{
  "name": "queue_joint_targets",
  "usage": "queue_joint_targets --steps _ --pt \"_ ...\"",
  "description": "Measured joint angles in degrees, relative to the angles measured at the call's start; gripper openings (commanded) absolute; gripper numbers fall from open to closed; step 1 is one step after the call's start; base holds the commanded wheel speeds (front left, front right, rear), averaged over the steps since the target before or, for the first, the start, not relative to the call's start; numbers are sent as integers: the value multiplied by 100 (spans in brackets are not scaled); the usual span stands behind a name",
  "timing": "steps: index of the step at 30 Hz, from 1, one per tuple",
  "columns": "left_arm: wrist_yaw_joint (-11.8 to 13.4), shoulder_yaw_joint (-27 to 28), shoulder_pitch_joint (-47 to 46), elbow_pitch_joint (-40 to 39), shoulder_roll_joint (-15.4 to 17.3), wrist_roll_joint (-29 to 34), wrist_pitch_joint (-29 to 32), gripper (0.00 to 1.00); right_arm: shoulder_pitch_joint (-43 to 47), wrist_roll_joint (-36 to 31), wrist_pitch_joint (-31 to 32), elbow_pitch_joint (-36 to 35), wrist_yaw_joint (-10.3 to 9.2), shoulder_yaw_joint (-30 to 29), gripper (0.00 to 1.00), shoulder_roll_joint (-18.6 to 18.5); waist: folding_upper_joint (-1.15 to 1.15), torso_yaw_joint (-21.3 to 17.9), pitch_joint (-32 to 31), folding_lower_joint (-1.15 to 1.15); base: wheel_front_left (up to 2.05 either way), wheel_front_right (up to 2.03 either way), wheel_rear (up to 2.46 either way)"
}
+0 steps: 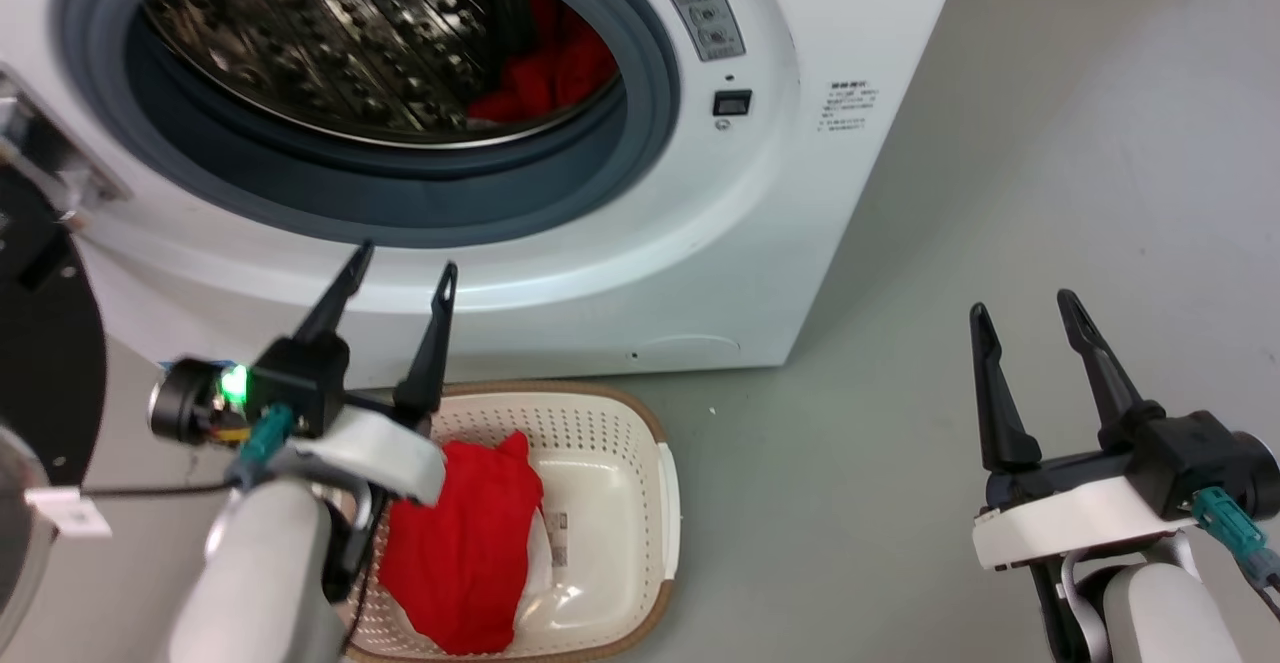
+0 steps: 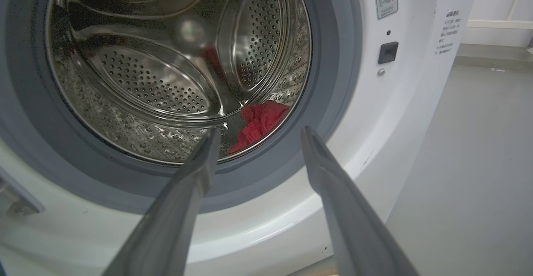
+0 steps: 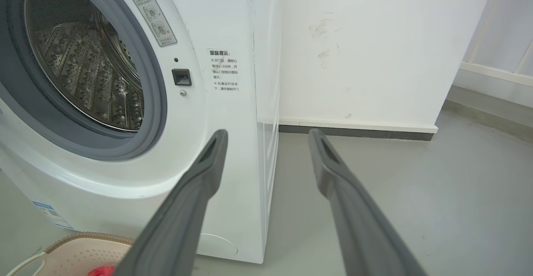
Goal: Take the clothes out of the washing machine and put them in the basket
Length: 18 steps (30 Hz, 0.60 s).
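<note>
**Head view.** One washer [image 1: 700, 243], door [image 1: 40, 343] swung open at its left. One red garment [image 1: 550, 68] lies inside the drum [image 1: 330, 43], at its right side. One basket [image 1: 665, 483] sits on the floor [image 1: 1000, 193] just in front of the washer. It holds a second garment [image 1: 460, 543], red with a white patch along its right edge. That makes two garments: one in the drum, one in the basket. Left pincer [image 1: 407, 258] hangs over the basket's left end with its tips in front of the washer face below the seal, fingers spread, nothing held. Right pincer [image 1: 1022, 303] is over bare floor, well apart from the washer, also spread and empty.

**Left wrist view.** Left pincer [image 2: 261, 131] points at the drum [image 2: 145, 80] mouth. The garment [image 2: 260, 120] shows between the two fingertips, low right in the drum behind the grey seal [image 2: 329, 80]. The tips are outside the opening.

**Right wrist view.** Right pincer [image 3: 268, 132] is released, aimed past the washer [image 3: 200, 142] corner towards the wall [image 3: 354, 51]. The basket [image 3: 83, 251] rim is at lower left, with a red scrap [image 3: 100, 271] inside it.
</note>
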Motion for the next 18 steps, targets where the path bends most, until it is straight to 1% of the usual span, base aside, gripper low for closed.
queue_joint_targets --steps 2,6,10,13,18 --pt "-38 -112 -370 204 160 7 2 100 -65 80 0 -15 0 30 100 0 0 -81 156 1 0 0 0" --pt "-70 -278 -1312 620 582 -86 140 100 -182 203 0 -58 0 133 100 0 0 -286 501 1 0 0 0" --pt "-82 -649 -2154 1043 966 -497 485 100 -289 320 0 -103 -1 180 100 -2 0 -543 854 2 0 0 0" --pt "-83 -932 -2799 1312 1333 -834 784 100 -377 428 0 -147 0 240 100 -4 0 -753 1134 2 0 0 0" --pt "-83 -1273 -3829 1768 1789 -1466 1466 100 -498 639 0 -249 -1 328 100 -8 0 -1113 1623 2 0 0 0"
